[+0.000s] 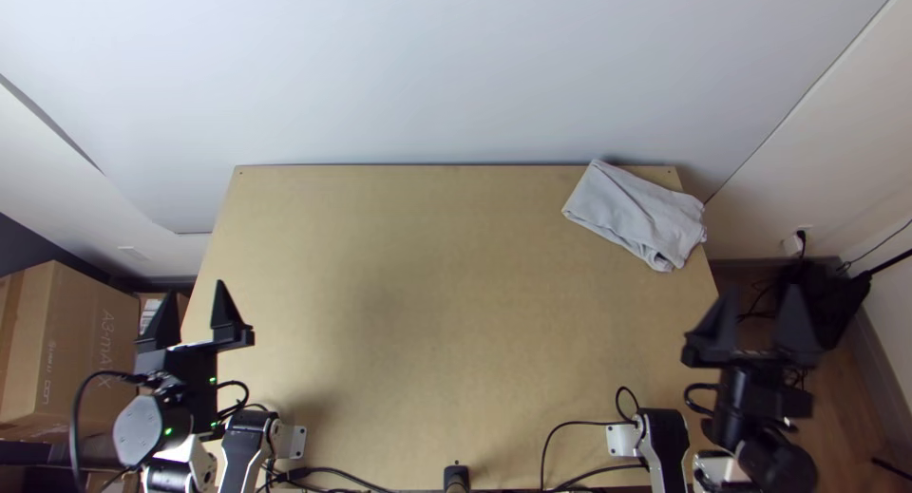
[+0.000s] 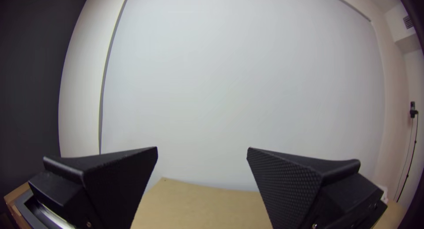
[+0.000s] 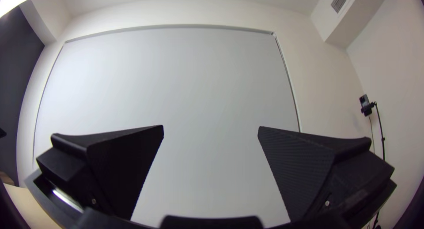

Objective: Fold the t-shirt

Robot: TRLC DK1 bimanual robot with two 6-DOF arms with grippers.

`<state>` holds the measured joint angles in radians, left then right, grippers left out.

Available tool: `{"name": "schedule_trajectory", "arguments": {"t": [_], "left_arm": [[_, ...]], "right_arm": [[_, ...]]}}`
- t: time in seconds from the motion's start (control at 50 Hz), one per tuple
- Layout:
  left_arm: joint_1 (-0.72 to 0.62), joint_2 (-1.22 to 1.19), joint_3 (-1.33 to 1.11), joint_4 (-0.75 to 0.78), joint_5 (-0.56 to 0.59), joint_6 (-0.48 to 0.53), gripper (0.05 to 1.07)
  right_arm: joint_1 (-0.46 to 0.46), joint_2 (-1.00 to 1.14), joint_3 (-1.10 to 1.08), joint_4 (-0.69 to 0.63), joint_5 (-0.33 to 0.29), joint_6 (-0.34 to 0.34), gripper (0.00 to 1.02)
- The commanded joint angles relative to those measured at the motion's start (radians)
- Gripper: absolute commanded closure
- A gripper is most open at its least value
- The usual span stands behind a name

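Note:
A light grey t-shirt (image 1: pixel 638 216) lies as a compact folded bundle with some wrinkles at the table's far right corner. My left gripper (image 1: pixel 197 293) is over the table's near left edge, well away from the cloth; in the left wrist view the left gripper (image 2: pixel 202 150) stands open with nothing between its fingers. Off the table's right side, nearer than the cloth, is my right gripper (image 1: pixel 763 295). The right wrist view shows the right gripper (image 3: pixel 211 128) open and holding nothing.
The wooden table (image 1: pixel 427 303) extends between the arms, with a pale wall panel behind it. Cables (image 1: pixel 546 445) run along its near edge. A cardboard box (image 1: pixel 71 346) stands left of the table.

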<state>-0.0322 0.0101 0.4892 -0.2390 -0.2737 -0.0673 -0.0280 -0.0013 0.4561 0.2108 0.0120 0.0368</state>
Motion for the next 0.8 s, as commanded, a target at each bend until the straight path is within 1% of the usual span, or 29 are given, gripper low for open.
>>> {"name": "schedule_trajectory", "arguments": {"t": [0.0, 0.06, 0.1, 0.24, 0.32, 0.36, 0.46, 0.5, 0.54, 0.58, 0.62, 0.78], "left_arm": [[0.009, -0.015, -0.089, 0.052, -0.010, 0.012, 0.10], [0.014, -0.015, -0.150, 0.096, -0.010, 0.018, 0.10], [0.012, -0.013, -0.195, 0.119, -0.009, 0.021, 0.10], [0.015, -0.015, -0.373, 0.363, -0.009, 0.098, 0.10], [0.015, -0.015, -0.460, 0.464, -0.007, 0.113, 0.10], [0.014, -0.015, -0.491, 0.471, -0.002, 0.121, 0.10], [0.009, -0.013, -0.494, 0.348, 0.005, 0.096, 0.10], [0.005, -0.010, -0.492, 0.290, 0.008, 0.083, 0.10], [0.011, -0.006, -0.492, 0.291, 0.010, 0.087, 0.10], [0.014, -0.012, -0.492, 0.294, 0.010, 0.087, 0.10], [0.015, -0.010, -0.492, 0.291, 0.010, 0.086, 0.10], [0.015, -0.010, -0.492, 0.293, 0.011, 0.086, 0.10]], "right_arm": [[0.007, -0.008, -0.158, 0.085, 0.014, 0.031, 0.04], [0.010, -0.008, -0.244, 0.142, 0.013, 0.035, 0.04], [0.011, -0.008, -0.295, 0.156, 0.013, 0.034, 0.04], [0.039, -0.008, -0.410, 0.173, 0.013, 0.031, 0.04], [0.046, -0.006, -0.442, 0.167, 0.013, 0.031, 0.04], [0.059, -0.008, -0.447, 0.145, 0.013, 0.031, 0.04], [0.080, -0.008, -0.455, 0.044, 0.013, 0.032, 0.04], [0.085, -0.008, -0.453, -0.010, 0.013, 0.048, 0.04], [0.088, -0.006, -0.455, -0.057, 0.013, 0.067, 0.04], [0.088, -0.006, -0.455, -0.126, 0.013, 0.069, 0.04], [0.085, -0.003, -0.447, -0.234, 0.011, 0.066, 0.04], [0.080, -0.003, -0.447, -0.226, 0.011, 0.058, 0.04]]}}
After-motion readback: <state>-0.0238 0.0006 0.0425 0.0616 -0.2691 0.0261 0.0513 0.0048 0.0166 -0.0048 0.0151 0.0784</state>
